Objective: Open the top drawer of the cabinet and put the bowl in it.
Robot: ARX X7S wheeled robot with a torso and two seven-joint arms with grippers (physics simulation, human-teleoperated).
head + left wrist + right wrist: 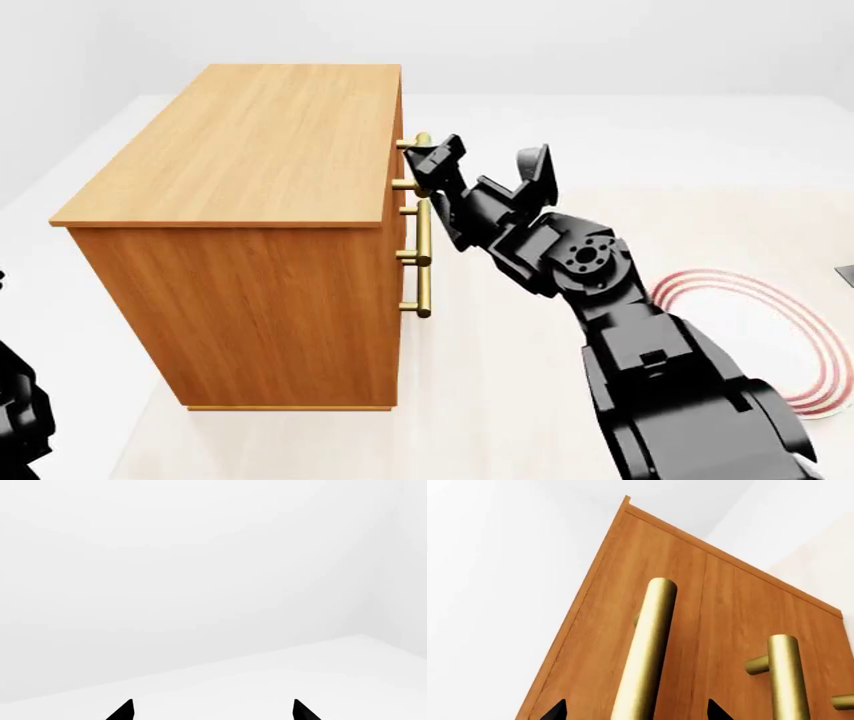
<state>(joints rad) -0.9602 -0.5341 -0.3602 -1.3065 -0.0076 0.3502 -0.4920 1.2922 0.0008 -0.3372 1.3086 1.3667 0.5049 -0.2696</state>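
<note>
The cabinet (254, 230) occupies the left and centre of the head view: a boxy body of warm-brown wood with a fine straight grain, a flat overhanging top and a smooth side panel facing the camera. Its drawer fronts face the right of the frame and are seen edge-on, with cylindrical brass bar handles (422, 255) projecting from them on short round posts. All drawer fronts sit flush with the body. The right hand (430, 160), black, angular and faceted, is at the upper end of the handle row, at the top drawer (647, 615). In the right wrist view, the top drawer handle (646, 650), a smooth polished brass rod with a rounded end, runs between the two black fingertips (555, 711), which stand apart on either side of it without visibly clamping it; a second brass handle (787, 680) appears at the lower right of that frame. The left hand (212, 711) shows only two pointed black fingertips, spread apart, facing a plain white surface. The white bowl with red rings (787, 340) lies on the pale table (507, 400) at the right edge of the head view. The bowl is not visible in either wrist view.
</note>
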